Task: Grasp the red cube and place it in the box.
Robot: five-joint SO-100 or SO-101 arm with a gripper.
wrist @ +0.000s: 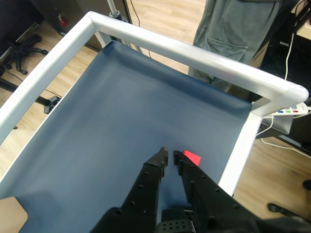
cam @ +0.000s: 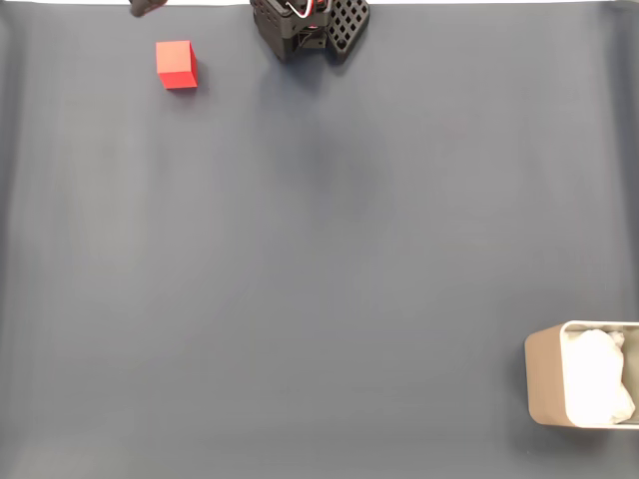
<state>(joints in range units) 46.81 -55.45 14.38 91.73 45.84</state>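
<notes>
Your gripper [wrist: 170, 154] is clenched on nothing: fingertips nearly touching, a thin gap between them in the wrist view. The red cube [cam: 177, 65] lies loose on the blue-grey mat [cam: 319, 249], far left in the fixed view; in the wrist view it's just right of the fingertips. The box [cam: 547, 379] sits at the near right edge, well apart from the cube, white lining inside.

we are seeing a dark blue worktop [wrist: 126, 121] framed by a white rail [wrist: 194, 53]. past it, a person's grey trousers [wrist: 233, 29] are standing on a wooden floor [wrist: 160, 14], a power strip [wrist: 286, 110] is lying at right, and an office chair base [wrist: 22, 46] is showing at left.
</notes>
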